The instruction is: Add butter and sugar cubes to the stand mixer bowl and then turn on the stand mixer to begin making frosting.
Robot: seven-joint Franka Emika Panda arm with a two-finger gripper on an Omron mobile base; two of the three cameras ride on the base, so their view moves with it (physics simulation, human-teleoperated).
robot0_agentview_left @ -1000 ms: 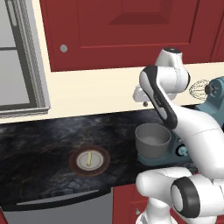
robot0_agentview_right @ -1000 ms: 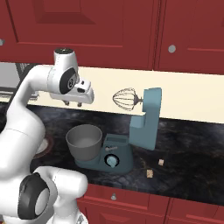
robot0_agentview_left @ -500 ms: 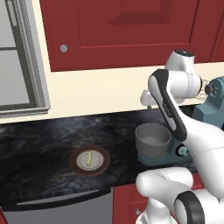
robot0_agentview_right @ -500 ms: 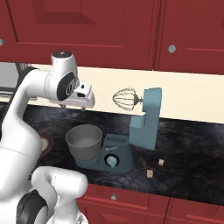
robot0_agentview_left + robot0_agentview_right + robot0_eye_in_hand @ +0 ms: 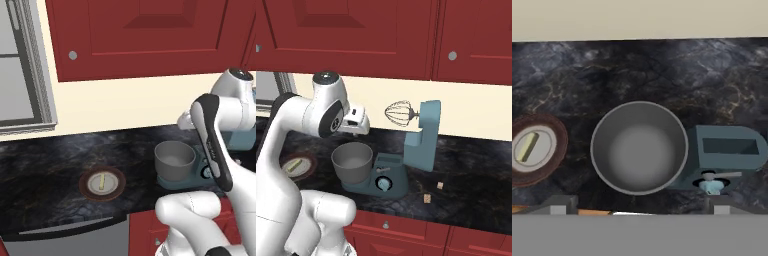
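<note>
On the left, the butter (image 5: 527, 147) lies on a plate (image 5: 547, 165); it looks light, soft and slippery, best pinched across its long sides. Beside it stands the empty stand mixer bowl (image 5: 639, 148). The gripper (image 5: 637, 209) hovers above with spread, empty fingers.

cabinets (image 5: 150, 35): dark red, upper | wall (image 5: 125, 107): cream | counter (image 5: 45, 170): black marble | window (image 5: 20, 65): left

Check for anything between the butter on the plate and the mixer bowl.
Nothing visible. The butter lies on its plate, the bowl is beside it with bare counter between, and the whisk is tilted clear of the bowl's mouth.
</note>
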